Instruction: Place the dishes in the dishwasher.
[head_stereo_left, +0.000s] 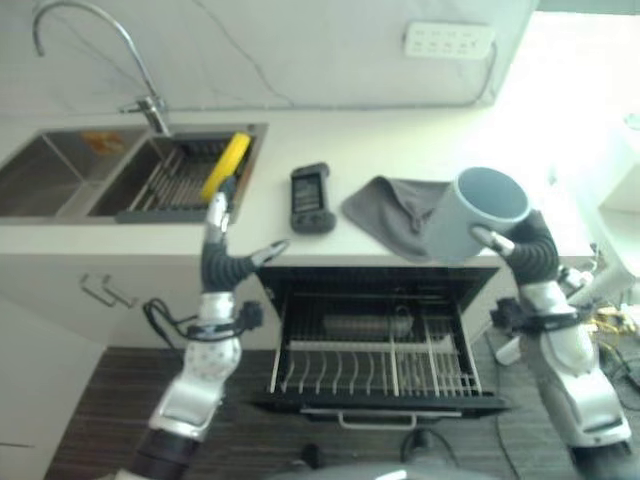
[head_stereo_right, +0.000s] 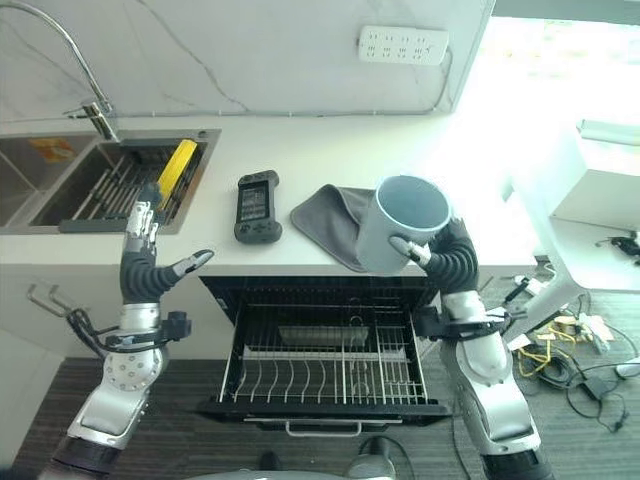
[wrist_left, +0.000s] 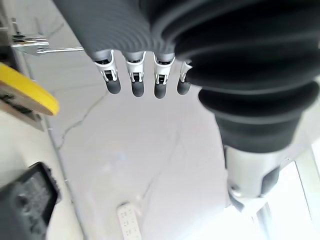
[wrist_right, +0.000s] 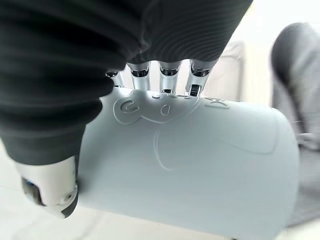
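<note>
Mug (head_stereo_right: 397, 236) against the right hand's fingers (wrist_right: 194, 82): matt, smooth, pale blue ceramic-looking. Cloth (head_stereo_right: 330, 222) beyond it: soft grey fabric. Dishwasher rack (head_stereo_right: 320, 375): shiny metal wire. Countertop (head_stereo_right: 300, 160): smooth white.

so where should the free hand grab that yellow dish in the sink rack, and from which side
Best at the upper rim of the yellow dish. It stands on edge, tilted, in the sink rack, so the top edge is free. The left hand, open, could come down from above and pinch across the rim. The right hand holds the mug.
</note>
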